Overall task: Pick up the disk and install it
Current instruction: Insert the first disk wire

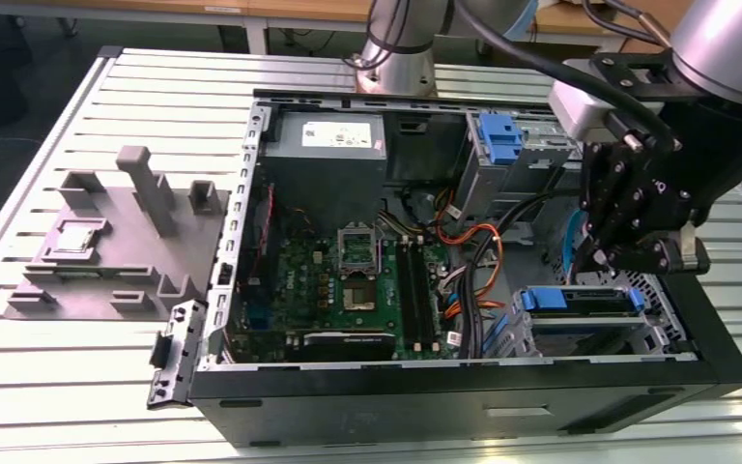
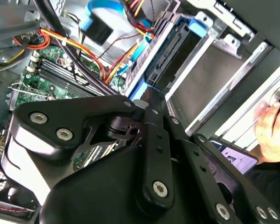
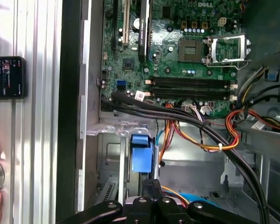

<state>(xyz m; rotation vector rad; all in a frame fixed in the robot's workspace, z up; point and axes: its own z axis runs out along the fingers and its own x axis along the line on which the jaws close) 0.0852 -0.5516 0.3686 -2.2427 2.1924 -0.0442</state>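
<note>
Blue plastic marks the disk (image 1: 575, 300): its carrier frame is seen edge-up in the metal drive cage (image 1: 516, 333), at the corner of the computer case (image 1: 474, 401) towards the exterior view's right, while the silver face and label are hidden. The gripper (image 3: 149, 185) hangs just above that frame. In the first wrist view its tips are seen drawn together with nothing clamped between them, and contact with the frame cannot be confirmed. The step in hand is judged to be the seating of the disk in its bay, with the disk lodged in the cage but perhaps not fully home. It would be done well if pressure were applied squarely along the cage rails and near the middle of the frame, so that the carrier is not cocked and jammed on 1 side. The orange cables (image 3: 205, 146) lying near the cage, on the side of the motherboard (image 1: 345, 280), should be kept out from under the frame, since a trapped wire could stop the carrier short. Force is best kept gentle, as thin plastic is being pressed against sheet metal. A person's hand (image 2: 273, 126) is seen beyond the case wall, apart from the gripper.
</note>
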